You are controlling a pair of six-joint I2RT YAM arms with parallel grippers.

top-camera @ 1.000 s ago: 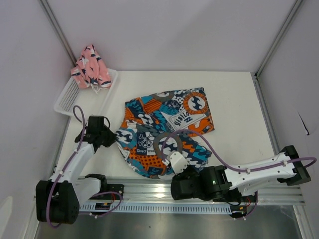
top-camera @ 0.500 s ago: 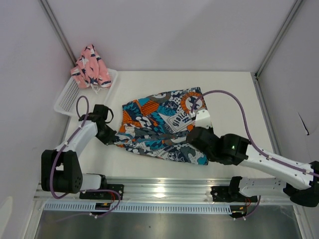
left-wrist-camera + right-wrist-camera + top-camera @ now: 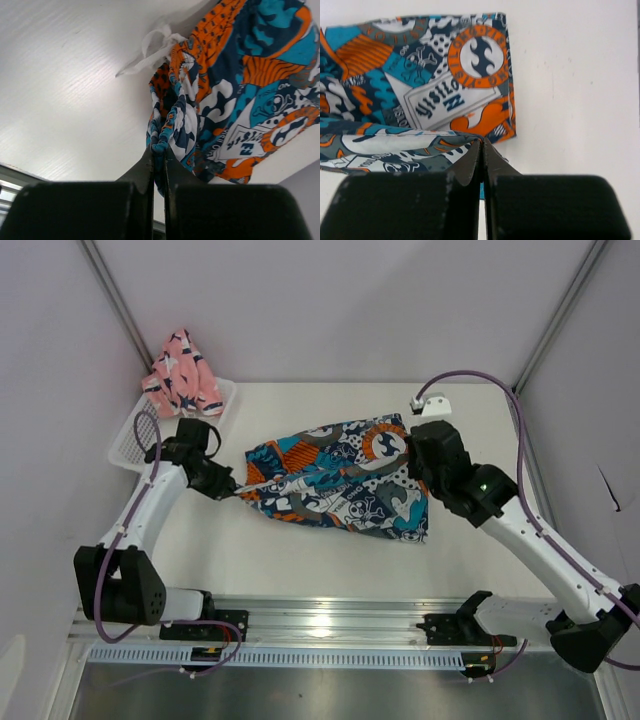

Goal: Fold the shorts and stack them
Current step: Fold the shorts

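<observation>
Top external, left hand [image 3: 234, 489] and right hand [image 3: 412, 462] pinching printed shorts [image 3: 335, 490]

White table [image 3: 480, 430] ahead of my arm bases: matt, faintly grained. Two items rest directly on it. Printed shorts [image 3: 340, 490], blue, orange, white and grey, lie mid-table, partly folded over. White mesh basket [image 3: 135, 440] sits at the far left corner, clear of the shorts.

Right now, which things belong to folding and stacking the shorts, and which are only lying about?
For the job:
printed shorts, pinched by the left hand and the right hand
pink shorts

Lying about:
white mesh basket
</observation>
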